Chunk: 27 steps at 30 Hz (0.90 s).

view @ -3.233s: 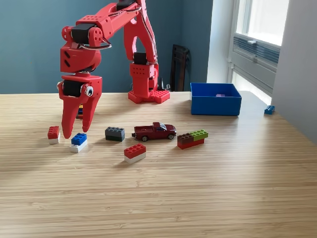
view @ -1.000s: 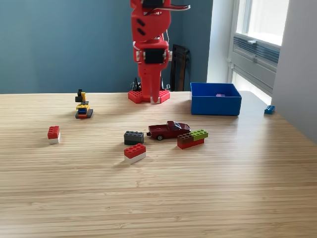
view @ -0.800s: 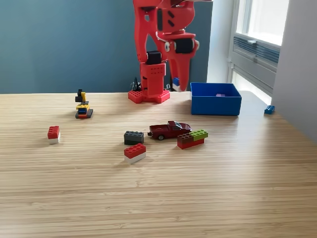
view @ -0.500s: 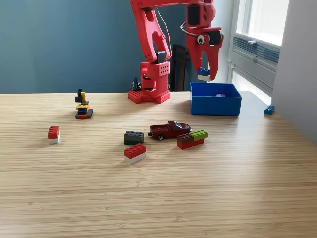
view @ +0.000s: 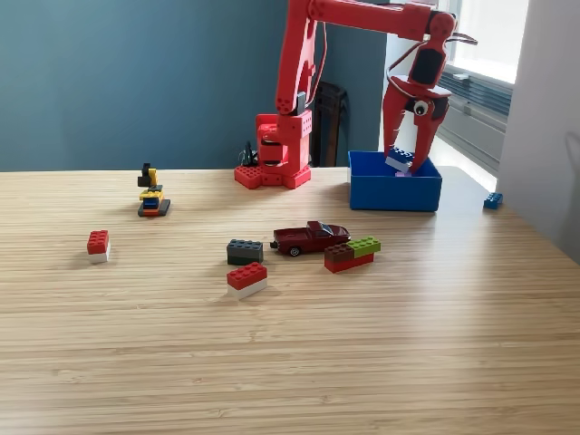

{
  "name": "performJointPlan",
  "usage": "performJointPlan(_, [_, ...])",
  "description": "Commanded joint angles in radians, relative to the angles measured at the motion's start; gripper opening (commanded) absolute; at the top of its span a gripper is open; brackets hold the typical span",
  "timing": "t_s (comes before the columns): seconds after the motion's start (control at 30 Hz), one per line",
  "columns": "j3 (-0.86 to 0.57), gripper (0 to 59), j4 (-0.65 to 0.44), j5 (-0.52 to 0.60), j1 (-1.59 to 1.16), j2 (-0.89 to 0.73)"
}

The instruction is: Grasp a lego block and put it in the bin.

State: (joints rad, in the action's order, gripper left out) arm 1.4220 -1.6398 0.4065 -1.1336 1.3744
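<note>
blue-and-white lego block (view: 399, 159) sits gripped in my tool (view: 404, 163), hanging just over the blue bin's (view: 394, 192) open top, at the bench's (view: 290, 344) far right in the exterior view.

A home or office room is suggested by a wooden table (view: 290, 362), a blue-painted wall (view: 118, 82) and a bright window (view: 489, 36), with toys scattered beside a red arm (view: 299, 91).
</note>
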Motion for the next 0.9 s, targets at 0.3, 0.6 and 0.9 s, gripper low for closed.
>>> performJointPlan(0.3, [-0.278,21.6,-0.097,-0.044,-0.014,-0.149])
performJointPlan(0.6, [-0.272,16.6,-0.11,-0.067,-0.026,-0.149])
performJointPlan(0.9, [-0.373,0.0,-0.144,-0.014,0.152,-0.143])
